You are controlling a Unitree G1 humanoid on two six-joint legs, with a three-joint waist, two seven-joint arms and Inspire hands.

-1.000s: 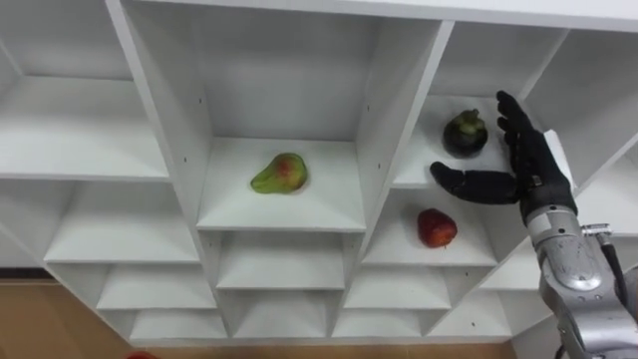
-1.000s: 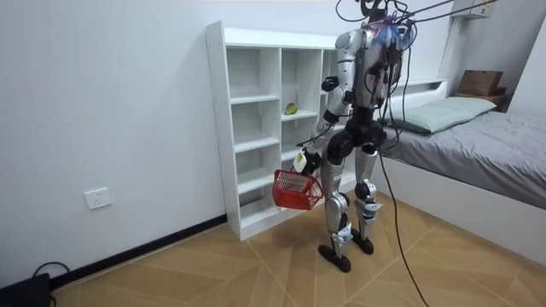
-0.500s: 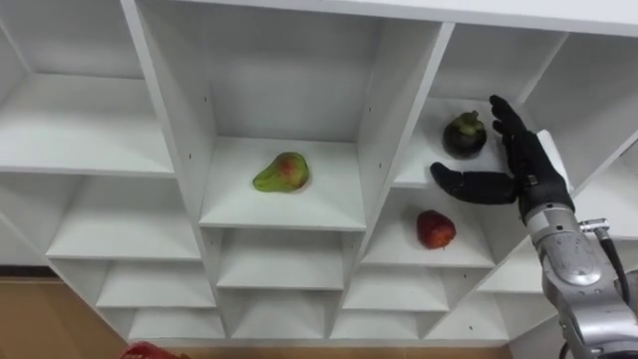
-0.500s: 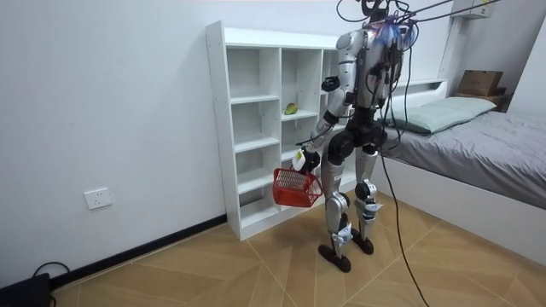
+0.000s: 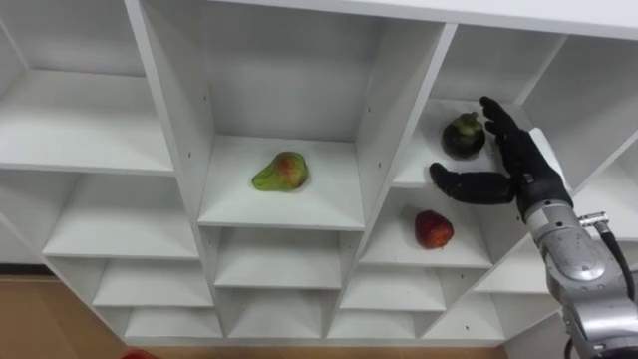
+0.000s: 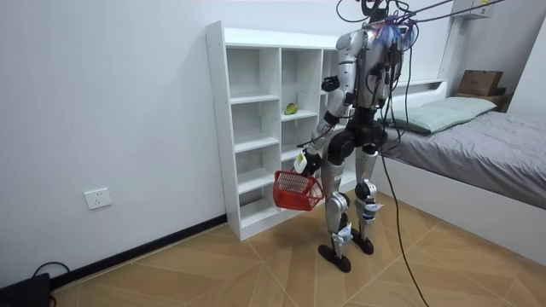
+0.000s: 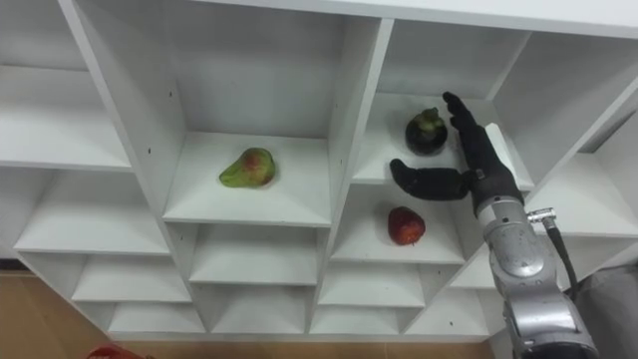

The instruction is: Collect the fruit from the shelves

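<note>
Mangosteen [image 5: 464, 137] just beside spread right hand [image 5: 526, 175], contact unclear.

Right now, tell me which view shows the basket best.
The room view: the whole red basket hangs from the left hand beside the shelf. The eye views catch a red sliver of it at their bottom edge.

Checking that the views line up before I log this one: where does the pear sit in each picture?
Left eye view: pear left of centre, lying on a shelf board.
Right eye view: pear on the same board, further left.
Room view: pear a small speck in the second column from the room view's left.
Shared landmark: the closet upright just right of it.
</note>
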